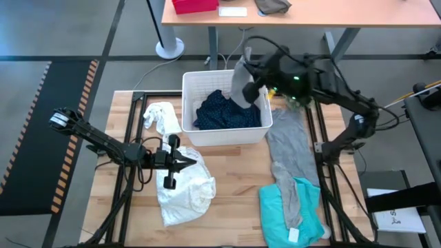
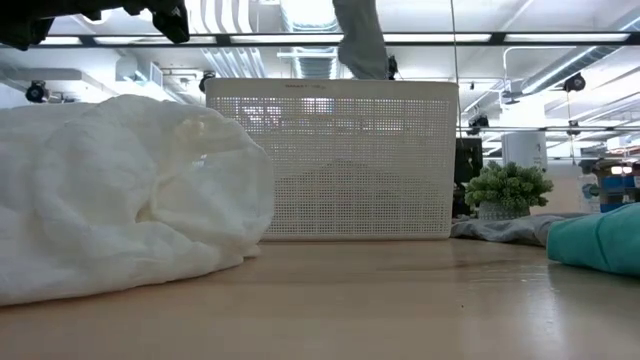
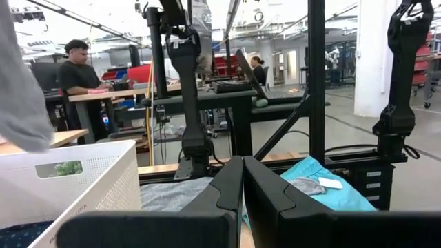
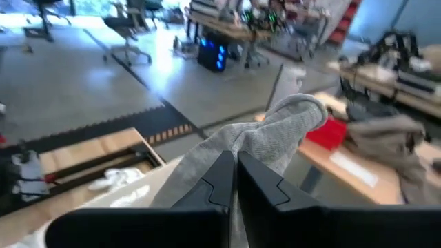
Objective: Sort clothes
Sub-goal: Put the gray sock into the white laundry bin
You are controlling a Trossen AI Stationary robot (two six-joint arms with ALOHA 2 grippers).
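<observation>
1. A grey cloth [image 1: 241, 81] is held by the right gripper [image 1: 256, 83] above the far right corner of the white basket [image 1: 227, 134]; the jaws are clamped together on it, and in the right wrist view the grey cloth [image 4: 265, 141] bunches up past the closed fingers [image 4: 217, 180].
2. In the low view the grey cloth [image 2: 362, 40] hangs down over the top edge of the white basket [image 2: 330, 160].
3. A navy dotted shirt [image 1: 224, 110] lies inside the white basket.
4. A small white cloth [image 1: 162, 116] lies on the tabletop [image 1: 234, 200] just left of the basket.
5. A white shirt [image 1: 185, 186] lies crumpled on the tabletop in front of the basket, toward the left; in the low view it [image 2: 120, 210] fills the left foreground.
6. A grey tee [image 1: 289, 148] is spread on the tabletop right of the basket, and 1 narrow end of it runs down over a turquoise piece [image 1: 275, 210] at the near right edge.
7. The left gripper [image 1: 193, 161] is held over the upper edge of the white shirt, its jaws together and empty.
8. A green potted plant is seen in the low view to the right of the basket.
9. In the left wrist view a person [image 3: 79, 72] stands at a desk in the room beyond.
</observation>
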